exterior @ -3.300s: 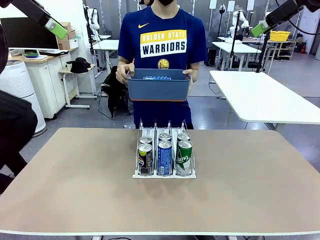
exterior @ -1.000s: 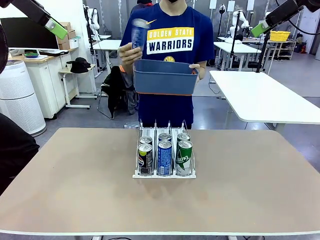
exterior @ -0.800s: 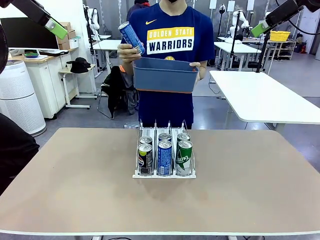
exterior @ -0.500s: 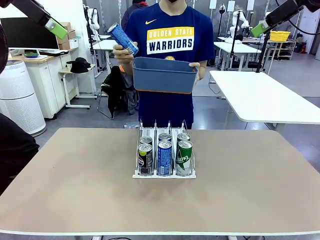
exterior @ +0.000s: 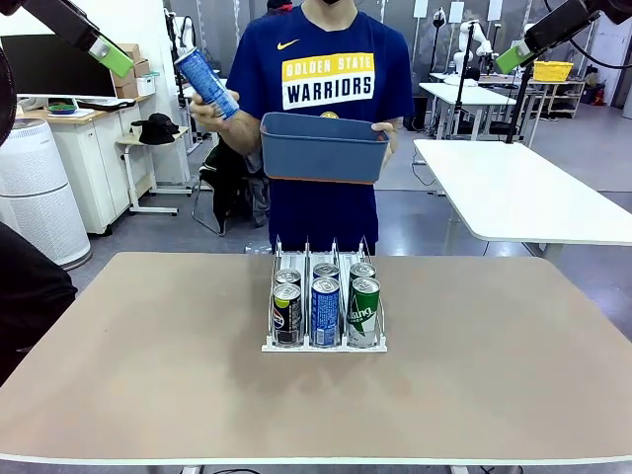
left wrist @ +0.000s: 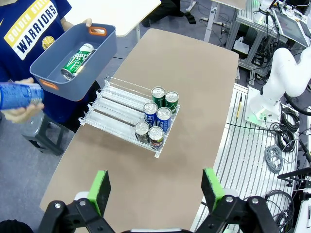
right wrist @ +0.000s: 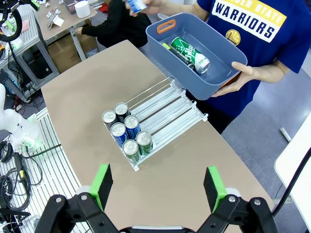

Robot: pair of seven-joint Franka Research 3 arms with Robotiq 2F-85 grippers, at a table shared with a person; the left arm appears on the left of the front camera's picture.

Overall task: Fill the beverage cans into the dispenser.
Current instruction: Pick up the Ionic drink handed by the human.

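Dispenser of clear plastic, three lanes, stands centrally on a brown table; six slim aluminium cans fill its near end. Beyond, a person holds a blue-grey plastic bin containing a green can, and raises a blue can at far left. Left gripper and right gripper gape wide, empty.

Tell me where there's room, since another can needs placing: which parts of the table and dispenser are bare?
Bare tabletop lies left and right of the dispenser, and between it and the near edge. Each lane's rear stretch, toward the person, is free. Crowded: the lanes' front, where six cans stand two deep.
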